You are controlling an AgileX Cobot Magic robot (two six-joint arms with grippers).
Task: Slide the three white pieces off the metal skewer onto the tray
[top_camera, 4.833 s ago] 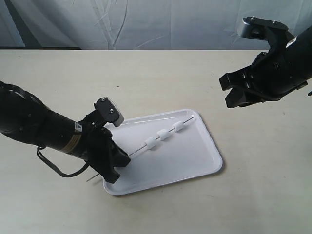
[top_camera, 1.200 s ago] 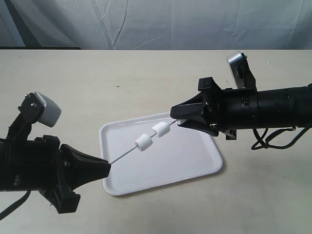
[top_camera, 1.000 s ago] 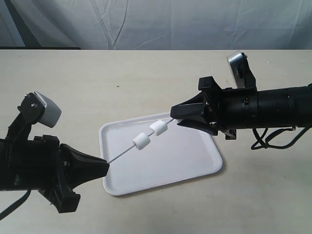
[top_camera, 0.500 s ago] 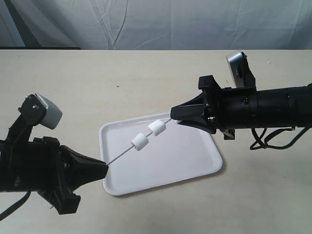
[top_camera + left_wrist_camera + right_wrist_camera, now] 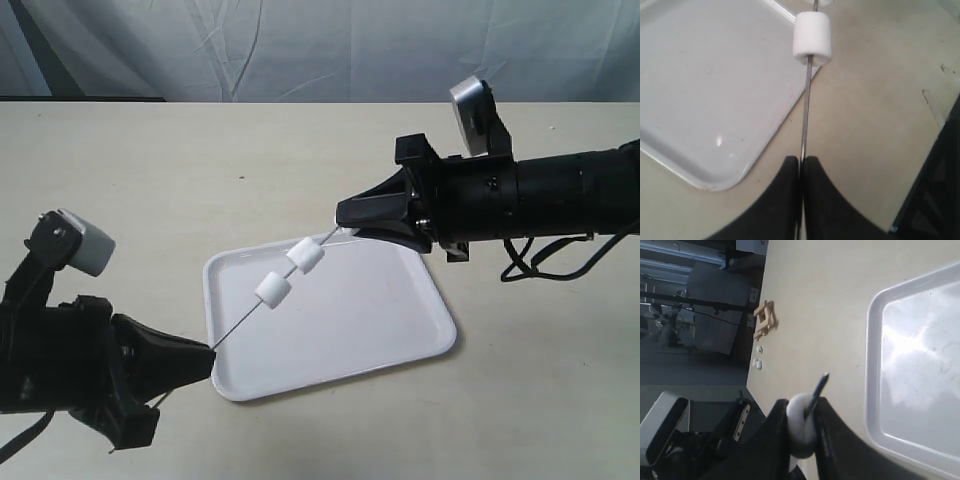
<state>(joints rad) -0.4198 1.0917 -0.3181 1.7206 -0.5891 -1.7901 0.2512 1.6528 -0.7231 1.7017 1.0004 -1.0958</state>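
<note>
Tabletop (image 5: 300, 150) tray (image 5: 390, 340), white pieces (image 5: 272, 289) on skewer (image 5: 238, 322)

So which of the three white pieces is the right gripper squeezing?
The end piece, clamped in the right gripper. The other two sit free along the metal skewer, untouched.

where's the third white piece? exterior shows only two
Right wrist view: the third white piece is pinched in the right pincer at the skewer tip, near the far rim of the tray, right of the other two pieces.
</note>
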